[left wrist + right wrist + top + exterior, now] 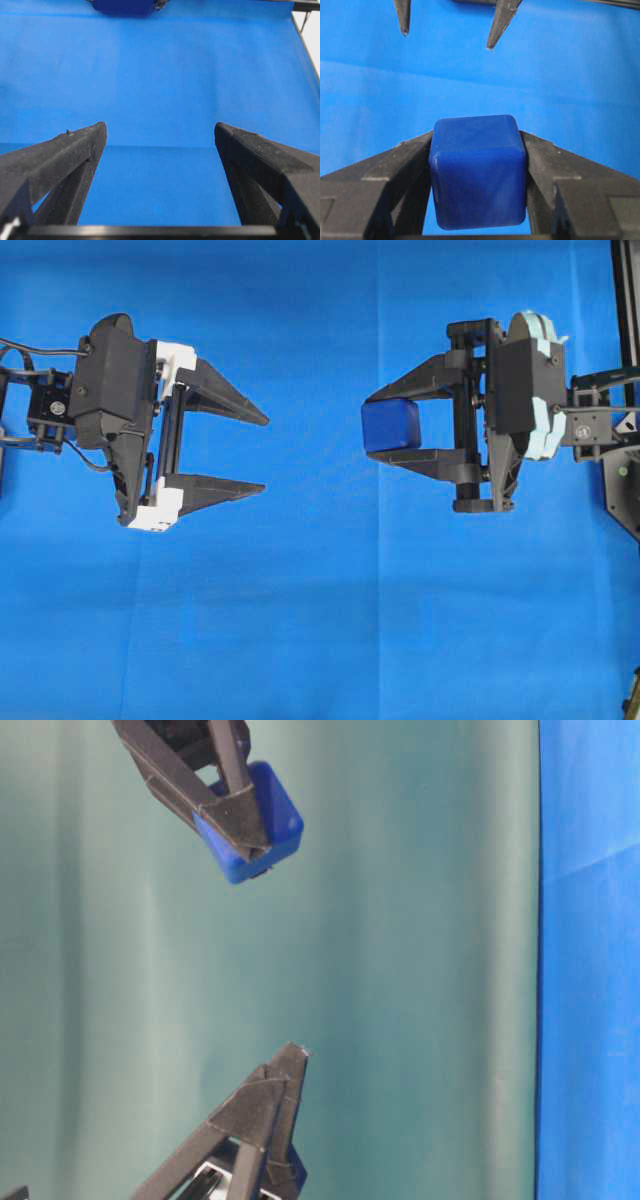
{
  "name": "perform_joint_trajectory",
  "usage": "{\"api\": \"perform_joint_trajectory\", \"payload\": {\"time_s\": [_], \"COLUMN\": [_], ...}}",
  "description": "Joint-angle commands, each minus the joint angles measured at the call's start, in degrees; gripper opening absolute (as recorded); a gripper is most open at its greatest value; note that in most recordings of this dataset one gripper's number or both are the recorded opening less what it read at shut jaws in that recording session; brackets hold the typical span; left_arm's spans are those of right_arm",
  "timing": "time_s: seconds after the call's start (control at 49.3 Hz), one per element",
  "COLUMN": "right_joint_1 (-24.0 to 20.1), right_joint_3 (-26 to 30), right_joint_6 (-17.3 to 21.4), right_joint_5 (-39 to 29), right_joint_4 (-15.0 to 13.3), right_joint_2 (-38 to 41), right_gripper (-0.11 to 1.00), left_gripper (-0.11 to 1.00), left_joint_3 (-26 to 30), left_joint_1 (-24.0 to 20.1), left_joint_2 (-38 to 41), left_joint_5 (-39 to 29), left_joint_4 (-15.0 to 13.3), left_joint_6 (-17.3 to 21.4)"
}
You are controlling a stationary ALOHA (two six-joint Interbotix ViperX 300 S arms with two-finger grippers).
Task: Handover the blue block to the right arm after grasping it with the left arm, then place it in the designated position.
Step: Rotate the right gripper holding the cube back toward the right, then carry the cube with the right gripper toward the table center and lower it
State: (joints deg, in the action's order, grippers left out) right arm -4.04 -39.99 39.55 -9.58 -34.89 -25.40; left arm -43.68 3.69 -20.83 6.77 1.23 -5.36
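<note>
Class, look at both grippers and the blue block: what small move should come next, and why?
Probably the right gripper should start carrying the blue block towards its placement spot. The block sits clamped between its fingers, above the blue cloth, while the left gripper is open, empty and apart from it, so the handover looks done.

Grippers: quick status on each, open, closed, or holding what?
Left gripper: open, jaws wide apart, empty.
Right gripper: closed on the blue block.

Blue block cut by top edge, left wrist view.
</note>
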Motion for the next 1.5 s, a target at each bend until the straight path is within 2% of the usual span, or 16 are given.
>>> {"api": "perform_joint_trajectory", "payload": {"time_s": [0.0,0.263,0.446,0.993,1.48], "right_joint_1": [-1.1,-4.7,-5.4,-5.4,-5.3], "right_joint_3": [1.3,1.3,1.3,1.1,-0.2], "right_joint_6": [0.2,0.4,0.4,0.4,3.6], "right_joint_5": [-1.1,-11.2,-14.1,-13.7,-5.8], "right_joint_4": [0.2,0.5,1.3,1.3,1.3], "right_joint_2": [-0.8,-0.8,-0.9,-1.0,6.9], "right_gripper": [0.42,0.42,0.42,0.42,0.42], "left_gripper": [0.93,0.93,0.93,0.93,0.93], "left_joint_3": [1.0,1.0,1.1,1.1,1.0], "left_joint_1": [-0.2,-0.2,-0.2,-0.4,-0.5], "left_joint_2": [-1.0,-1.0,-1.0,-1.0,-0.9], "left_joint_5": [0.6,0.6,0.6,0.6,0.6], "left_joint_4": [0.0,0.0,0.0,0.0,0.0], "left_joint_6": [0.0,0.0,0.0,0.0,0.0]}}
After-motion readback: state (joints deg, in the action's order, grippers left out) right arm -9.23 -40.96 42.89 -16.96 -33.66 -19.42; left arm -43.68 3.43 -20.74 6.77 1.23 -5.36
